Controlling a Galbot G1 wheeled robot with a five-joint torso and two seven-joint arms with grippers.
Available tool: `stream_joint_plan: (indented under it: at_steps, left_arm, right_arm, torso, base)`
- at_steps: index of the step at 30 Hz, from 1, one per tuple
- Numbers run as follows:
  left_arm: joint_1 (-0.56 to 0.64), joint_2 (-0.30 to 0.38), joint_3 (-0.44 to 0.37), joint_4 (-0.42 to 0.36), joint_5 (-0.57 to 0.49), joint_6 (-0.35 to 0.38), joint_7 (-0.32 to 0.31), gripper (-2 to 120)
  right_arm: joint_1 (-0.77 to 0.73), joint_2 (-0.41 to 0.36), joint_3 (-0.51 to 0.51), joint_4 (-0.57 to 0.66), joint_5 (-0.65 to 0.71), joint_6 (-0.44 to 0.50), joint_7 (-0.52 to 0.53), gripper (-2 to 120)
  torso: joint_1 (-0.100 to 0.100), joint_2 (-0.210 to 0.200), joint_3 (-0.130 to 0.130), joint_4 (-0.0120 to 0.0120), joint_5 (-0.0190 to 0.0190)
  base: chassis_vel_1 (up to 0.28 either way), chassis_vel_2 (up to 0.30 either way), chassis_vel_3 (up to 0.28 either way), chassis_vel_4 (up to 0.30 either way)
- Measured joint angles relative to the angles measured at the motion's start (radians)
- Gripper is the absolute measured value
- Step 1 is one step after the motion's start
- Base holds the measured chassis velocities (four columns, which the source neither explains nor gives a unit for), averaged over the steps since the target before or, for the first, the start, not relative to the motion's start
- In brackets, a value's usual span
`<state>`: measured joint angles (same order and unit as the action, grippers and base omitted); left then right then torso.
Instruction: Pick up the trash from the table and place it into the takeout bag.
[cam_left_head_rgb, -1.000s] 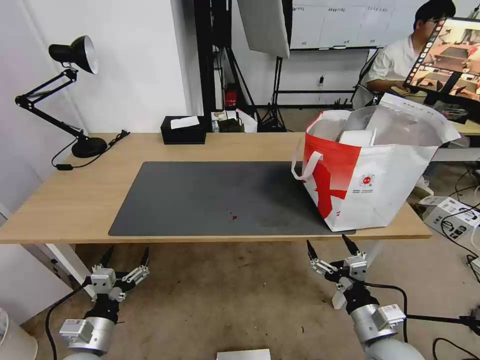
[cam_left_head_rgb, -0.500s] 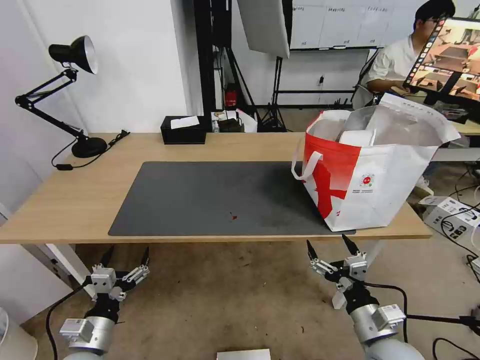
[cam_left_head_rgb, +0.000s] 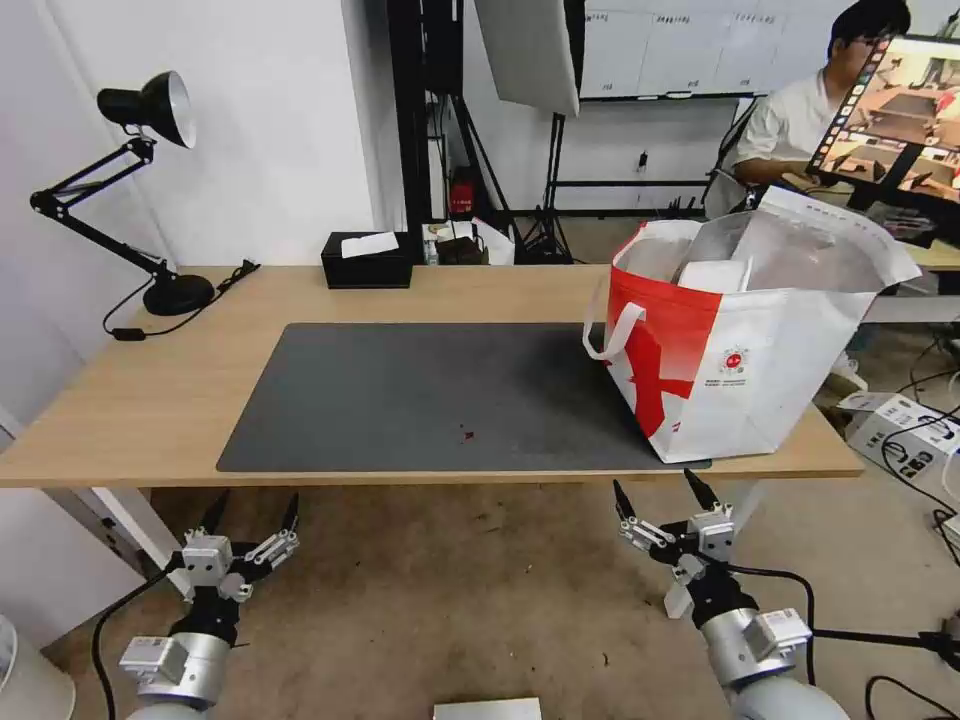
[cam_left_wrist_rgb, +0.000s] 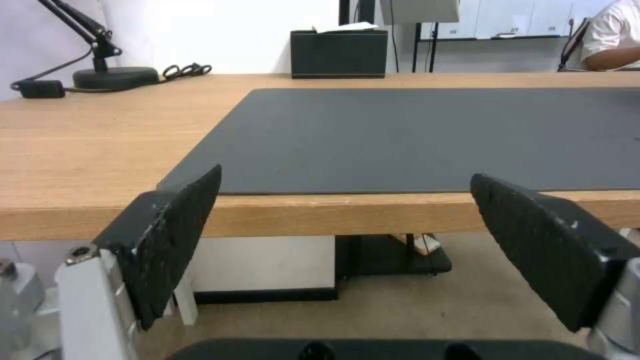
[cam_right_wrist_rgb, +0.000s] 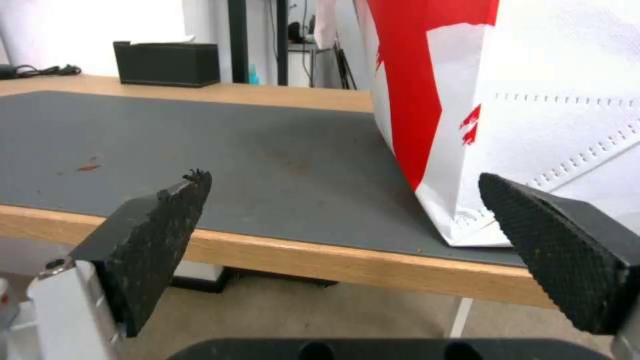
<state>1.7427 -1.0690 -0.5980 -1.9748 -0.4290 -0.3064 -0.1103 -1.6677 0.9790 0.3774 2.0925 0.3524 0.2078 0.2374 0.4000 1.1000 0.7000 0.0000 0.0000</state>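
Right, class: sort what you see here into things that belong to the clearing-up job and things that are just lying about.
Part of the job:
takeout bag, standing on the mat's right end
table
left gripper and right gripper, both open, below the table's front edge

Just lying about:
desk lamp
black tissue box
grey mat
small red speck on the mat

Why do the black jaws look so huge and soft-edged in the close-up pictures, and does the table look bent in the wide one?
Left wrist view: the left gripper sits right at the lens, so its open jaws loom large and slightly blurred; the mat behind is sharper. Right wrist view: same for the right gripper, with the takeout bag brightly lit. Head view: wide lens, table edges splay outward.
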Motion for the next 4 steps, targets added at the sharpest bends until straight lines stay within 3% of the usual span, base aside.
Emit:
stream_joint_plan:
  at_steps: [4]
  left_arm:
    - [0.0,0.0,0.0,0.0,0.0,0.0,0.0,100]
  right_arm:
    - [0.0,0.0,0.0,0.0,0.0,0.0,0.0,100]
  torso:
    - [0.0,0.0,0.0,0.0,0.0]
  base:
    - [0.0,0.0,0.0,0.0]
